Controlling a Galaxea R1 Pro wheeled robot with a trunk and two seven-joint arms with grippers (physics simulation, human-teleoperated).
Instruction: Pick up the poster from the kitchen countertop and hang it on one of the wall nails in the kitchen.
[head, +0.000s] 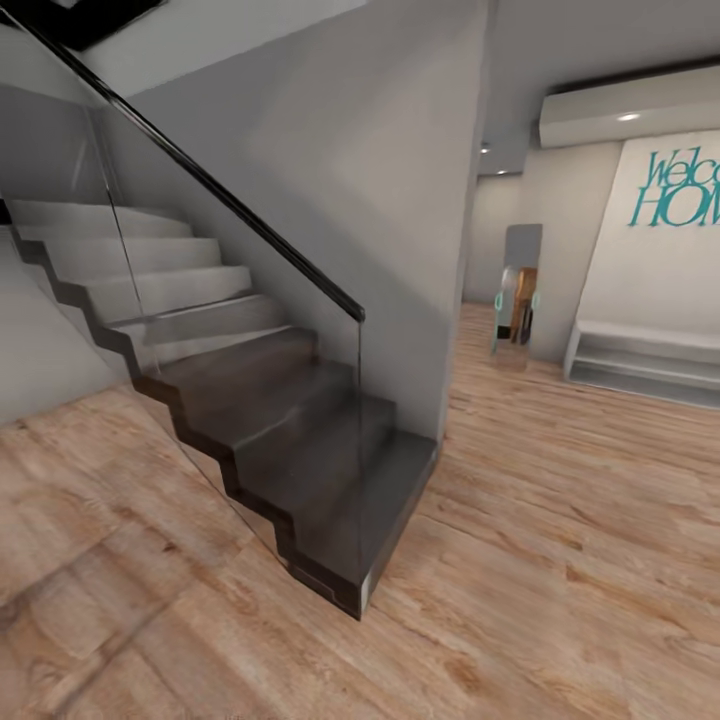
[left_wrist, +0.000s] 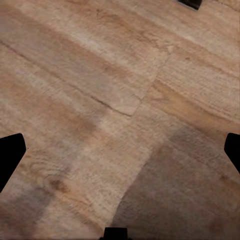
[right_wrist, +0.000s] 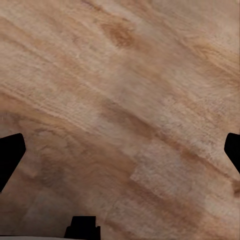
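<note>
A: Although the kitchen was the goal, what was seen from the head camera?

B: A dark staircase (head: 290, 440) with a glass balustrade (head: 240, 330) was seen rising from a wooden floor (head: 560, 560). Beyond the staircase, to its right, a leaning mirror (head: 518, 290), a low white shelf (head: 645, 362) and teal lettering (head: 683, 190) on a wall were made out. The poster, the counter and the nails were not yet reached; where the poster lay could not be told.

A: And the pincers?

B: The left pincer (left_wrist: 122, 150) and the right pincer (right_wrist: 122, 150) were each shown as dark fingertips at the frame edges, spread wide and released, with bare floorboards between them. Nothing was held.

A: How was the poster expected to handle?

B: It was judged, from the task alone, to be light, thin and stiff, with a slippery frame that might be scraped. It would best be taken by a side edge, so the top would be left free for the nail.
</note>
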